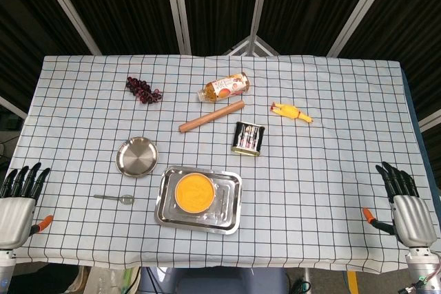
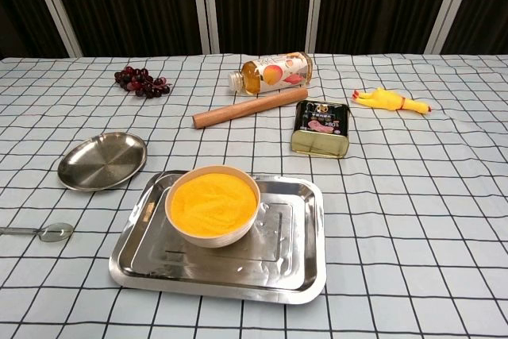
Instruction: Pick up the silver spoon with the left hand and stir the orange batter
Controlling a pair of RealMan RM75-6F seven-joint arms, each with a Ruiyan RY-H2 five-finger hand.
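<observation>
A tabletop (image 1: 331, 191) under a white cloth with a black grid carries everything here. Near its near edge, slightly left of centre, sits a rectangular steel tray (image 1: 230, 213), and inside it stands a white bowl (image 2: 242, 232) filled with smooth orange batter (image 1: 193, 192). The bowl occupies the left part of the tray.

At the near left corner the left hand (image 1: 18, 201) hovers over the tabletop's edge, its dark fingers (image 1: 26, 179) straight, apart and holding nothing. At the near right corner the right hand (image 1: 406, 203) hovers the same way, fingers extended and empty. Neither appears in the chest view.

Left of the tray and a little farther away lies a round steel plate (image 1: 137, 157). Beyond the tray, a wooden rolling pin (image 1: 211, 116) lies at a slant, with a clear bottle (image 1: 226, 87) of orange drink on its side just behind it. Right of the rolling pin's far end stands a small rectangular tin (image 1: 249, 138). Farther right lies a yellow rubber chicken (image 1: 291, 112). A bunch of dark grapes (image 1: 142, 89) sits at the far left.

The silver spoon (image 1: 116, 199) lies flat on the cloth just left of the tray and near of the plate, its bowl pointing toward the tray, well apart from the left hand.
</observation>
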